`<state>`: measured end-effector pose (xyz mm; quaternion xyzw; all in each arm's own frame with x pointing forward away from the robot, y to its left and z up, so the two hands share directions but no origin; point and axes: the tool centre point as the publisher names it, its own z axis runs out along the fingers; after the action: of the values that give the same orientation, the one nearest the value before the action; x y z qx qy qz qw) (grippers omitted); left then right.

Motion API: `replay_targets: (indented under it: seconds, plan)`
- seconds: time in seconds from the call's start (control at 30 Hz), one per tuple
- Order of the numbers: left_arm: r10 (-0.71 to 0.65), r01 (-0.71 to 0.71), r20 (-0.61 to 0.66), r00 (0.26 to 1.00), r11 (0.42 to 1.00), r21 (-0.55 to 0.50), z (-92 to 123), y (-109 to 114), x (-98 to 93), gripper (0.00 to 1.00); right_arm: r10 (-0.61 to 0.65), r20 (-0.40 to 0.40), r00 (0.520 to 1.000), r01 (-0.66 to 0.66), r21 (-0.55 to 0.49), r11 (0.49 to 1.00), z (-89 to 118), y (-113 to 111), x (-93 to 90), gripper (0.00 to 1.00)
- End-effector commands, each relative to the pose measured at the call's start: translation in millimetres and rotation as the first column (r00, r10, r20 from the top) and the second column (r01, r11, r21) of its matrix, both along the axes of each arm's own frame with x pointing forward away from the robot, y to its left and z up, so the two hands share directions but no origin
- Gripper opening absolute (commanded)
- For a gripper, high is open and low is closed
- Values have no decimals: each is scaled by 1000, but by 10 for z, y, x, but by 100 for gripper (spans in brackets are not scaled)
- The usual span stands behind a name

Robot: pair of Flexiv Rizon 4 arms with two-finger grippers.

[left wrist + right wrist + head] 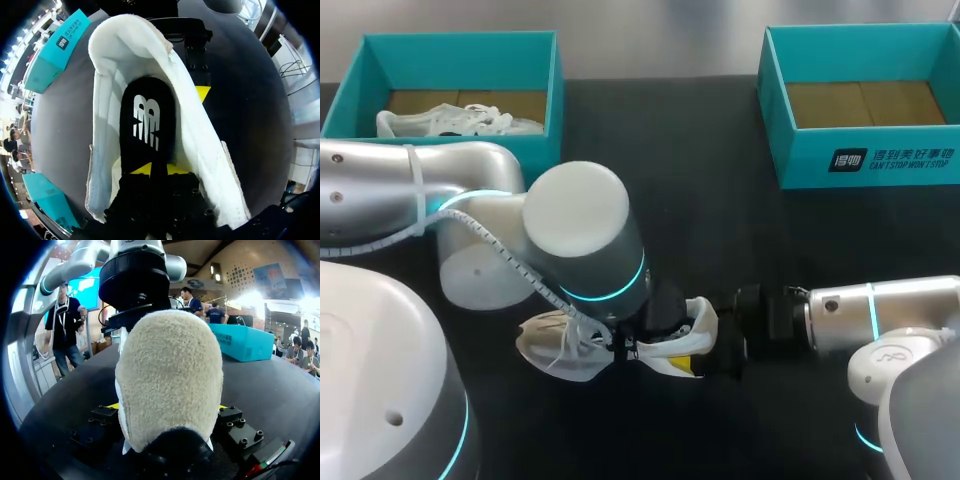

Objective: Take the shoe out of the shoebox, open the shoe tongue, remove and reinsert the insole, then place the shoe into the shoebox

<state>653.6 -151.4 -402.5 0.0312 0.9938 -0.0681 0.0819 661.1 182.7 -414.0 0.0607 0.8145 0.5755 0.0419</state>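
Two shoes: one shoe [570,345] on the table [700,180], heel clamped by the right gripper [167,407]; second shoe [450,122] inside the left shoebox [460,45], right shoebox [865,160] well apart. Only the left wrist view shows the insole [147,120], pinched by the left gripper [159,169].

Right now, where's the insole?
The insole lies inside the white shoe, just ahead of the left gripper in its wrist view; the right gripper holds the shoe's heel, low centre in head view.

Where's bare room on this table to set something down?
Bare black tabletop: between the left teal cardboard shoebox and the right teal cardboard shoebox, and in front of it. Crowded: lower middle, left pincer on black insole, right pincer on white sneaker.
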Motion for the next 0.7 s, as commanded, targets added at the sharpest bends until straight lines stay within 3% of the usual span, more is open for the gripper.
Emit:
replay_targets:
  seconds: [0.03, 0.3, 0.7]
  plan:
    - [0, -2, -29, 1000, 998, -58, 119, 106, 92, 0, 3, -2, 1000, -3, -4, 1000, -11, 24, -15, 0]
    - [-6, -15, -123, 992, 986, -167, 325, 195, 82, 0, 3, -2, 1000, -3, -4, 1000, -11, 24, -15, 0]
    - [-63, -1, -233, 970, 964, -266, 423, 210, 53, 0, 3, -2, 1000, -3, -4, 1000, -11, 24, -15, 0]
